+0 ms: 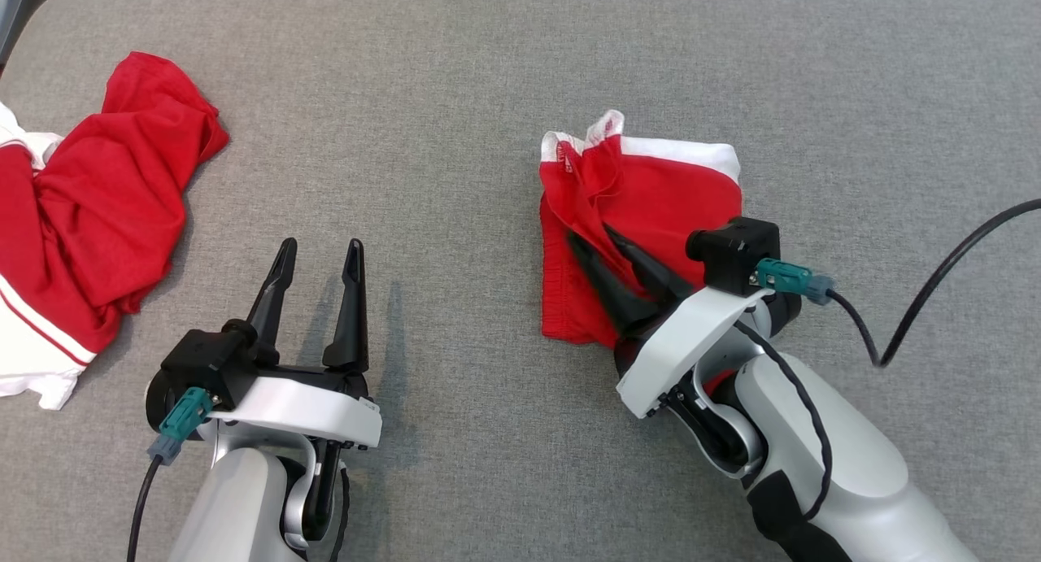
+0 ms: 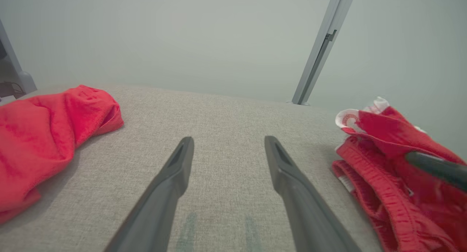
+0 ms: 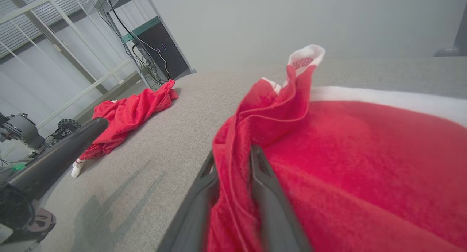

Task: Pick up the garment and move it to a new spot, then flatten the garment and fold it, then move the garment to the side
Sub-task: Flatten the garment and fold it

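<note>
Head: garment [image 1: 675, 204] folded right of centre on the table [image 1: 455, 98], right gripper [image 1: 592, 238] on it; open table around, red heap [image 1: 89, 212] well apart. Left wrist: left gripper [image 2: 228, 139] fingers spread, empty. Right wrist: cloth between my fingers, pinched or loosened I cannot tell. I judge folding done; next, shift it aside.

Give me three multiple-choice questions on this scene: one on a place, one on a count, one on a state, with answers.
1. The right pincer's fingers sit: A inside a box; B flanking a fold of the folded garment; C around a cable.
2. Red-and-white garments on the table: A one; B two; C three.
3. The left pincer is: A open and empty; B shut on cloth; C holding a cup.
Answers: B, a red fold stands between the fingers; B, the crumpled garment at left plus the folded one; A, its fingers stand apart, nothing between.
</note>
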